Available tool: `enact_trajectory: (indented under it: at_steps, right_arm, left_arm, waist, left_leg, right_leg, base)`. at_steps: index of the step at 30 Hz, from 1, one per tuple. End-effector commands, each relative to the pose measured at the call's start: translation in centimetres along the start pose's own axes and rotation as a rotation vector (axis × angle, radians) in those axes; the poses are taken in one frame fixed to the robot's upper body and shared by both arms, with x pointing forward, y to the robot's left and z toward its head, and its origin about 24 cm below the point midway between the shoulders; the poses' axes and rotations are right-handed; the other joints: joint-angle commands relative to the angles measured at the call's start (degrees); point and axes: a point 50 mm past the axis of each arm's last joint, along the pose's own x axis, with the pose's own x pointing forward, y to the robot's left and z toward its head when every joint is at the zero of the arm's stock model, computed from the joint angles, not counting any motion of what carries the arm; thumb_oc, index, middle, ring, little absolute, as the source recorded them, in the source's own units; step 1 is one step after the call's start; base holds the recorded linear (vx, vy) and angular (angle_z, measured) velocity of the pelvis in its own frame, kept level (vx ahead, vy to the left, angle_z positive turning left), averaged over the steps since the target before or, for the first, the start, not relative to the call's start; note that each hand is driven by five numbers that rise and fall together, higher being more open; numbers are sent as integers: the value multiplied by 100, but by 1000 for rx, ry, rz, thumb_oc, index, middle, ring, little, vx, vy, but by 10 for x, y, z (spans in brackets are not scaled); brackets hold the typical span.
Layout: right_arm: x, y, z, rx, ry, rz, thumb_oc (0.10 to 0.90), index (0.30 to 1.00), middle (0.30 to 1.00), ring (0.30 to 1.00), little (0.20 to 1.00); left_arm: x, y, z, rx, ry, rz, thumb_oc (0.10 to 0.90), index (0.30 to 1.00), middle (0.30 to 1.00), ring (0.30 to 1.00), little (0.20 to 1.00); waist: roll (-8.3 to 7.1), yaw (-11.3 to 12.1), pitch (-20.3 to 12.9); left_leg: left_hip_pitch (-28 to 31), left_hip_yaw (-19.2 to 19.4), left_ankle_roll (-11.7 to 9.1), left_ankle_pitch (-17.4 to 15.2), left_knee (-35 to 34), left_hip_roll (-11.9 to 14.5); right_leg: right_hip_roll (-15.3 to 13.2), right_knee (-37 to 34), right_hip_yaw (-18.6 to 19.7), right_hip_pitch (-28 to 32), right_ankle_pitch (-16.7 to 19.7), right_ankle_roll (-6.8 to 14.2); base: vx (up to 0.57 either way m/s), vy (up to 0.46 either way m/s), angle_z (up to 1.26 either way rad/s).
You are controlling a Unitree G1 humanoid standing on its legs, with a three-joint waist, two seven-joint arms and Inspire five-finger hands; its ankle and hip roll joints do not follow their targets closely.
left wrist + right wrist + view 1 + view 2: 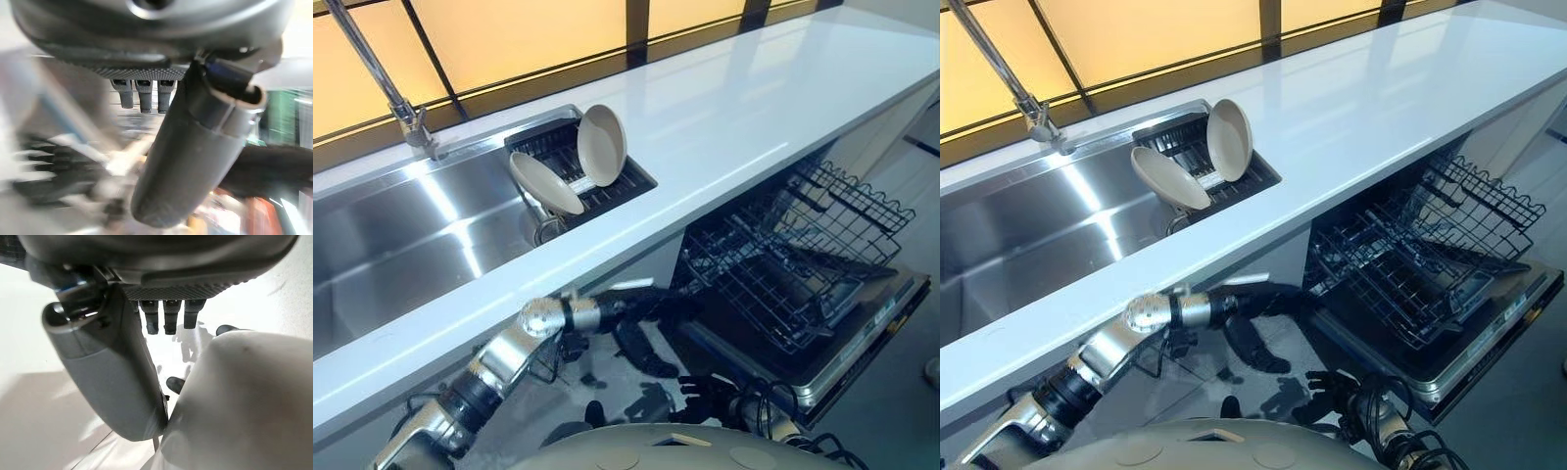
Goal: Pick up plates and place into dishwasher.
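You have a long white tabletop [734,108] running across the scene, with a steel sink [401,245] sunk into it on your left and a tall tap [382,83] rising at the sink's far edge. Below the tabletop on your right the dishwasher [822,333] stands open, its door folded down and a black wire rack [783,255] pulled out over the door; no plate shows in that rack.

At the right end of the sink sits a dark drying rack [582,166]. The two beige plates are there: one plate [602,145] stands nearly upright on its edge in the rack, and the other plate [545,183] leans tilted just beside it, toward the sink basin. You cannot tell whether the two touch.

Your left hand [641,333] hangs below the tabletop's front edge, in front of the dishwasher opening and well apart from the plates. In the left wrist view its fingers [142,98] hang straight and relaxed, the thumb [195,161] stretched out, holding nothing.

Your right hand [1332,387] is low by the front of the open door. The right wrist view shows its fingers [168,318] straight and loose, the thumb [112,377] extended, with nothing in its grasp.
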Motion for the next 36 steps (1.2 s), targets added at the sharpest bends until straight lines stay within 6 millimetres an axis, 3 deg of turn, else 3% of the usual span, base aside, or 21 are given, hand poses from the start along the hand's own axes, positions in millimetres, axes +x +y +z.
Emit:
enact_trajectory:
  at_steps: [1, 2, 5, 9, 14, 20, 24, 30, 33, 36]
  right_arm:
    - [7, 16, 20, 4, -84, 29, 800, 900, 900, 900, 900]
    - [7, 19, 18, 10, -76, 32, 800, 900, 900, 900, 900]
    - [7, 23, 15, 14, -67, 32, 800, 900, 900, 900, 900]
    - [7, 23, 12, 24, -61, 27, 800, 900, 900, 900, 900]
    - [4, 17, -3, 36, -28, 22, 800, 900, 900, 900, 900]
    - [-1, 9, -17, 41, 4, 9, 800, 900, 900, 900, 900]
    - [-3, 3, -23, 66, 8, -6, 800, 900, 900, 900, 900]
    - [-8, -6, -34, 78, 36, -33, 800, 900, 900, 900, 900]
    - [-11, -9, -39, 74, 51, -44, 800, 900, 900, 900, 900]
    - [-11, -13, -40, 86, 60, -63, 800, 900, 900, 900, 900]
  left_arm:
    - [16, 8, 93, 213, -398, -22, 800, 900, 900, 900, 900]
    - [14, 8, 110, 279, -450, 14, 800, 900, 900, 900, 900]
    - [6, 12, 131, 455, -512, 139, 800, 900, 900, 900, 900]
    - [-9, 30, 147, 605, -509, 338, 800, 900, 900, 900, 900]
    - [-51, 65, 161, 890, -404, 701, 800, 900, 900, 900, 900]
    - [-99, 98, 165, 1173, -87, 916, 800, 900, 900, 900, 900]
    - [-125, 112, 159, 1195, 69, 985, 800, 900, 900, 900, 900]
    - [-185, 122, 140, 1187, 194, 1197, 800, 900, 900, 900, 900]
    - [-199, 120, 137, 1124, 177, 1217, 800, 900, 900, 900, 900]
    - [-196, 118, 128, 1134, 234, 1174, 800, 900, 900, 900, 900]
  waist:
    - [43, 56, -60]
    - [27, 60, -80]
    - [11, 57, -100]
    - [-6, 67, -138]
    - [-16, 146, -228]
    - [50, 231, -282]
    - [95, 289, -295]
    - [174, 402, -231]
    - [210, 434, -206]
    - [226, 472, -197]
  left_leg:
    - [380, 327, 291, -860, 37, -345]
    - [381, 319, 287, -875, 37, -348]
    - [381, 302, 273, -881, 37, -358]
    - [393, 265, 262, -883, 37, -377]
    - [386, 216, 218, -861, 37, -391]
    - [372, 174, 203, -841, 37, -411]
    - [374, 151, 191, -821, 37, -428]
    - [349, 125, 178, -790, 37, -439]
    - [353, 89, 175, -785, 37, -445]
    - [358, 66, 180, -783, 37, -444]
  right_leg:
    - [188, 181, -44, -571, 449, 137]
    - [182, 175, -51, -565, 448, 135]
    - [182, 152, -55, -549, 446, 128]
    - [183, 130, -83, -515, 426, 125]
    - [180, 99, -174, -470, 391, 103]
    - [165, 117, -268, -465, 348, 99]
    - [148, 112, -294, -453, 350, 116]
    - [126, 115, -342, -463, 341, 114]
    - [117, 151, -374, -469, 316, 112]
    - [103, 187, -405, -474, 293, 114]
  base:
    - [14, -28, 4]
    - [13, -32, 3]
    - [0, 0, 0]
    - [0, 0, 0]
    - [12, 9, 3]
    - [12, 36, 9]
    - [22, 23, 5]
    - [-3, 36, 6]
    - [-2, 36, 1]
    - [8, 12, 5]
